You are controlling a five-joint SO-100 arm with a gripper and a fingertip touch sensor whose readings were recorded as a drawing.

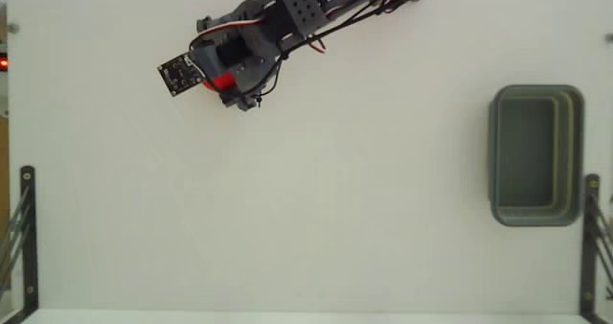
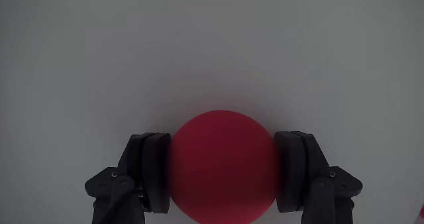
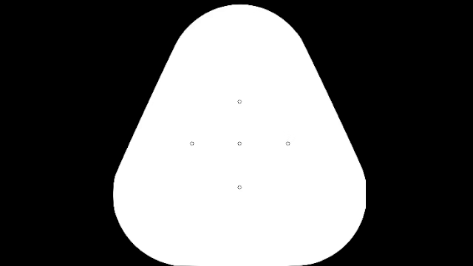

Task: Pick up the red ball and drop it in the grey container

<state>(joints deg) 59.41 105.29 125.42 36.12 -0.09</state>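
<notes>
Wrist view: red ball [image 2: 222,166] between jaws

My hand [image 2: 223,174] sits near the bench's [image 1: 316,219] top edge in the fixed view, left of centre, with the red ball [image 2: 222,166] filling the gap between my fingers [image 2: 154,171]. From there to the grey container [image 1: 536,155] by the right edge, the white surface lies bare, so nothing blocks that stretch. The container's hollow is open on top. Black brackets [image 1: 26,236] stand at the lower left and lower right corners, the right one just beside the container.
</notes>
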